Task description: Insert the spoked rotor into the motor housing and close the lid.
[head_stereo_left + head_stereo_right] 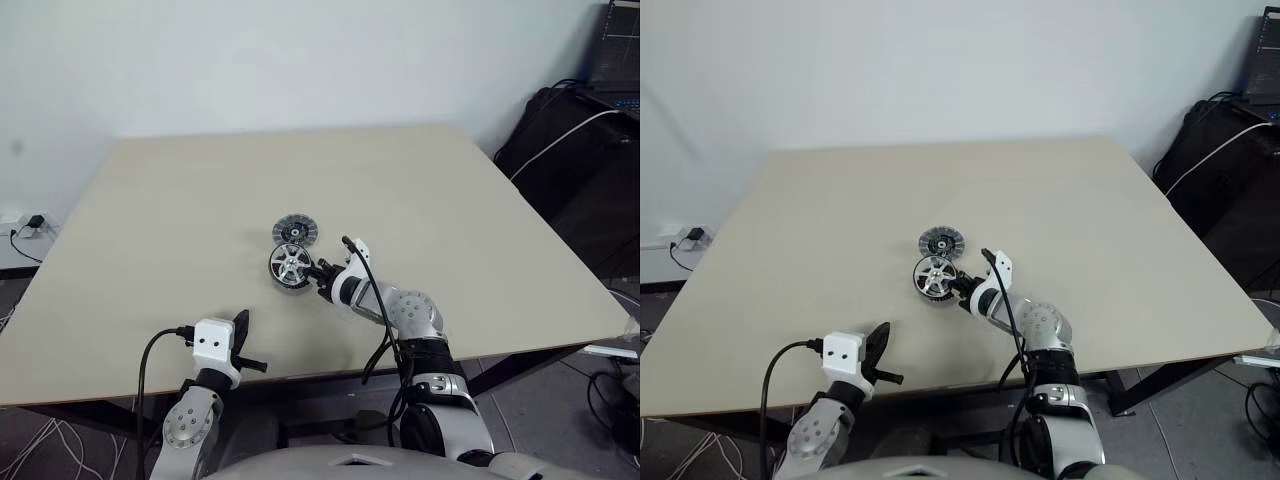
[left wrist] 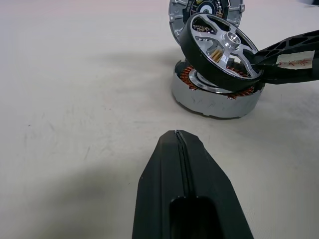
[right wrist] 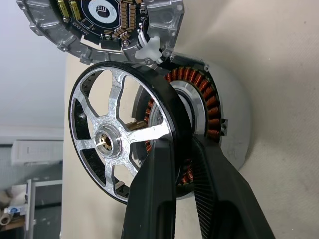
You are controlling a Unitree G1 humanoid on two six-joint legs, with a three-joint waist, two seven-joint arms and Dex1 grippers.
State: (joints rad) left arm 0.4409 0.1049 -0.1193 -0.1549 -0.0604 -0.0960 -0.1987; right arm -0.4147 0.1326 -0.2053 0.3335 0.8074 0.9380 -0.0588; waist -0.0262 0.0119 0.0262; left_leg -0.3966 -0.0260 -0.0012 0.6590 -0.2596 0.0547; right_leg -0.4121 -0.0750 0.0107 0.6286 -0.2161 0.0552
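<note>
We're looking down on the pale counter (image 1: 180, 200), and near its middle the right claw (image 1: 318, 272) is clamped on the black rim of the spoked rotor (image 1: 289, 264), one finger (image 3: 154, 199) on the spoked face, the other behind it. The rotor sits tilted over the motor housing (image 2: 214, 97), not seated: copper coils show beneath its rim. Just behind, touching the housing, lies the lid (image 1: 295, 230), dark-centred face up (there's printing on that dark centre, too small to read). A white sticker on the right finger (image 2: 294, 60) carries red marks we can't make out. Near the front edge, the left claw (image 1: 240, 345) hovers with its fingers pressed together, holding nothing, well apart from the parts.
</note>
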